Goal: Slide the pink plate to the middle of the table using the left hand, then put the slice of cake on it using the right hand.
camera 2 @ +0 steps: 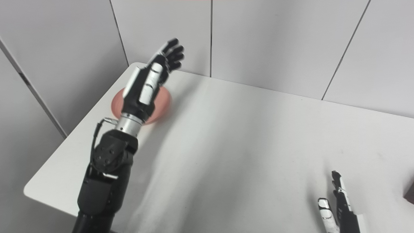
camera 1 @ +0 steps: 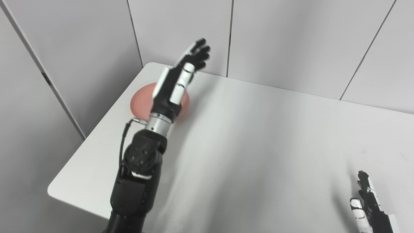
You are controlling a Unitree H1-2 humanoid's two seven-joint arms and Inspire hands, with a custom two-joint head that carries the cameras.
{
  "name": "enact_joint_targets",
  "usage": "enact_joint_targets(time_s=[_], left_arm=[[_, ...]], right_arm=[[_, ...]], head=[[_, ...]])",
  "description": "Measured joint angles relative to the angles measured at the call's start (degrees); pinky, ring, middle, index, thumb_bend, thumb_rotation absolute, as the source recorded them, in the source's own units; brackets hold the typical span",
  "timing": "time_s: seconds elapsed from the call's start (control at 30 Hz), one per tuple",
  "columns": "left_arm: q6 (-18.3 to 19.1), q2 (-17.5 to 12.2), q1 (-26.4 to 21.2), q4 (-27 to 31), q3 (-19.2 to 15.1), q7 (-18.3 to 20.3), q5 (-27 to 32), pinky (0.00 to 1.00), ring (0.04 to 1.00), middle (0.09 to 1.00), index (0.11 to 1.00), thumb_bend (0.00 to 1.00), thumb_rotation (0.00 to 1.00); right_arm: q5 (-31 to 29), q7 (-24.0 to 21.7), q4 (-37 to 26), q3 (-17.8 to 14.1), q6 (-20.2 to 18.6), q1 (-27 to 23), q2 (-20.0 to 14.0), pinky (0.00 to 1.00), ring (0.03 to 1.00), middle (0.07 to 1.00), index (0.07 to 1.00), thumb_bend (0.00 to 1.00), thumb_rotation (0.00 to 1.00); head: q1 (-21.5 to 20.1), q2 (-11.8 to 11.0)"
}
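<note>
At the near right edge of the white table (camera 1: 258, 145), the right hand (camera 1: 367, 204) pokes up into view with its fingers straight and a little apart, holding nothing; only its upper part shows, so what lies below is cut off. In the right eye view a small dark corner of some object (camera 2: 410, 195) sits at the far right border, too little of it visible to name. On the near left side, the left arm (camera 1: 139, 174) rises from the bottom edge and reaches away over the table. Beyond its wrist lies the pink plate (camera 1: 139, 102), near the table's far left corner and partly hidden by the forearm. Farthest out, the left hand (camera 1: 189, 64) is held above the plate's far side, fingers stretched and spread, grasping nothing, not visibly touching the plate.
</note>
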State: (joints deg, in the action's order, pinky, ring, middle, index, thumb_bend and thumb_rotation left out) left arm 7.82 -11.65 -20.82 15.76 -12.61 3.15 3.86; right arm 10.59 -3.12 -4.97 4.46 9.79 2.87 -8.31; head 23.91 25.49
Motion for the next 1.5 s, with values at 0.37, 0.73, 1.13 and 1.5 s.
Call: enact_joint_targets(time_s=[0.37, 0.73, 1.13, 1.5], left_arm=[[-0.3, -5.8, -4.4, -11.8, -6.5, -3.2, 1.8, 0.89, 0.888, 0.888, 0.880, 0.42, 1.00], [-0.6, -10.5, -6.6, -18.8, -10.1, -3.2, 6.0, 0.88, 0.886, 0.890, 0.871, 0.38, 1.00], [2.3, -16.0, -6.6, -24.9, -11.6, -0.4, 11.3, 0.92, 0.941, 0.946, 0.923, 0.40, 1.00], [2.2, -16.9, -6.5, -30.8, -12.5, 0.3, 13.2, 0.92, 0.940, 0.936, 0.912, 0.39, 1.00]], right_arm=[[-0.2, -0.1, 0.1, -0.3, 0.0, 0.0, -0.1, 1.00, 1.000, 0.990, 0.980, 0.34, 1.00], [-0.7, -0.7, -0.3, -0.5, -0.4, 0.1, -0.2, 1.00, 1.000, 0.995, 0.985, 0.30, 1.00], [-1.0, -0.7, -0.3, -0.6, -0.5, 0.2, -0.2, 1.00, 1.000, 0.996, 0.986, 0.30, 1.00], [-1.9, -0.9, -0.3, -0.7, -0.5, 0.2, -0.2, 1.00, 1.000, 1.000, 0.988, 0.32, 1.00]], head=[[1.3, 0.4], [2.1, 0.5], [2.1, 0.9], [2.5, 1.5]])
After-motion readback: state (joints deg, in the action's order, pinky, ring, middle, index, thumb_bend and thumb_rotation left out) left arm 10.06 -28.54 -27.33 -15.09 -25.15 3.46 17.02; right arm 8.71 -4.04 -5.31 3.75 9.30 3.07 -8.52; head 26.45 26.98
